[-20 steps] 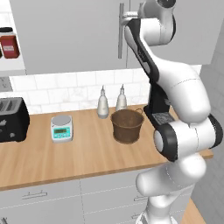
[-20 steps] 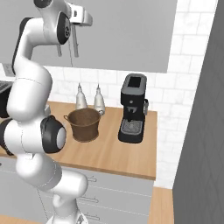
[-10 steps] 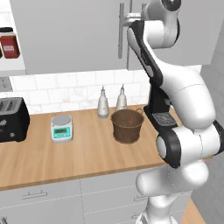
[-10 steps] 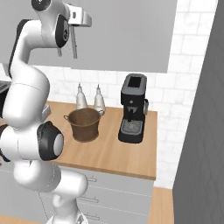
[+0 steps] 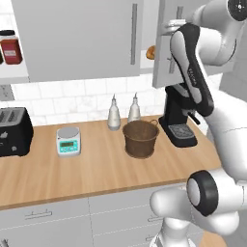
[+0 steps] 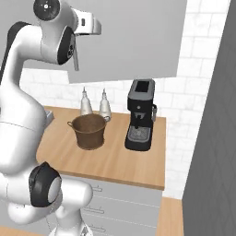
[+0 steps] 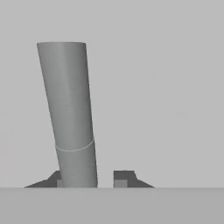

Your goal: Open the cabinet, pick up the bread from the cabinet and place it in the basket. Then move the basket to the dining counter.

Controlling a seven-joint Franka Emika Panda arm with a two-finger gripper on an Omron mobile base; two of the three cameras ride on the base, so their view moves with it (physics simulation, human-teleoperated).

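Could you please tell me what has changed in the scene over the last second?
The right cabinet door has swung partly open, pulled by its handle between the gripper fingers, and the bread now shows inside. The basket, coffee machine, bottles, scale and toaster stayed put.

Basket (image 5: 141, 138) on wooden counter (image 5: 96, 171)

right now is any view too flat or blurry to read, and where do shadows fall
Hand view: flat grey, the handle barely shaded against the cabinet door. Left base view: soft, even light, the basket casting no visible shadow on the counter. Right base view: slightly blurred, no glare.
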